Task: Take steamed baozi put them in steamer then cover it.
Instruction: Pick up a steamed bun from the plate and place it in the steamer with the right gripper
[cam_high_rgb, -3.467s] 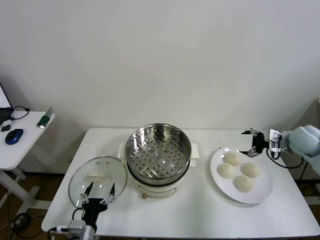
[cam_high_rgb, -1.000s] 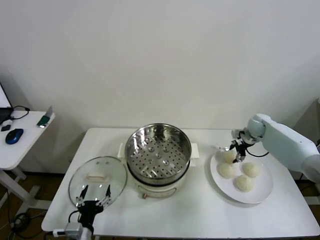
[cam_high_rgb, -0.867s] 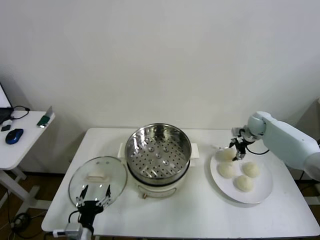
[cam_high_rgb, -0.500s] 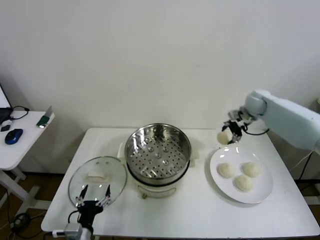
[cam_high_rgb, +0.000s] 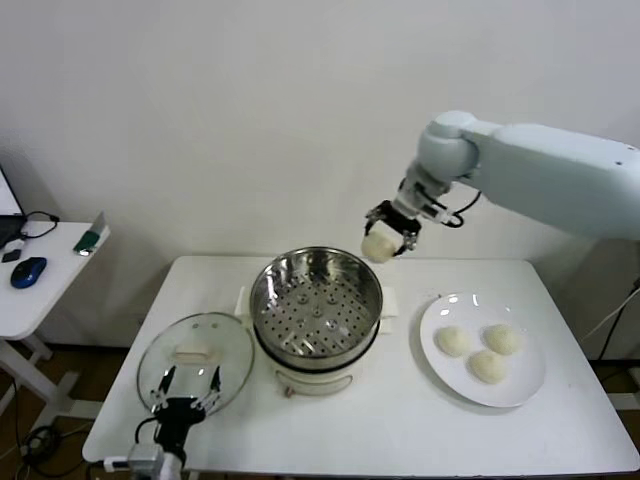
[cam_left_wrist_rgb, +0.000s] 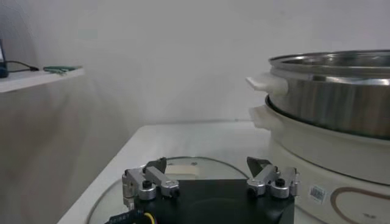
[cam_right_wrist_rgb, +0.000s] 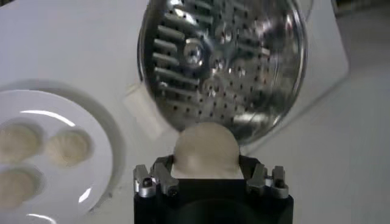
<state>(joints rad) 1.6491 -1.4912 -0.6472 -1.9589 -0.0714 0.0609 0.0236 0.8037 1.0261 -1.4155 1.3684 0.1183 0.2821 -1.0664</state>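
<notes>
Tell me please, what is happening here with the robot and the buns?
The right gripper holds one baozi in the air near the far right rim of the open steamer, whose tray is empty. Three baozi wait on the white plate. The left gripper, open, is at the glass cover lying beside the steamer.

The left gripper (cam_left_wrist_rgb: 210, 180), fingers spread, hovers over the cover (cam_left_wrist_rgb: 183, 168) beside the steamer (cam_left_wrist_rgb: 332, 115).

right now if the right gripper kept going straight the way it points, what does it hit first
Probably the steamer. The right gripper, shut on a baozi, points down at the steamer's near rim and perforated tray, with nothing between. Depth is unclear, so it might meet the rim rather than the tray.
</notes>
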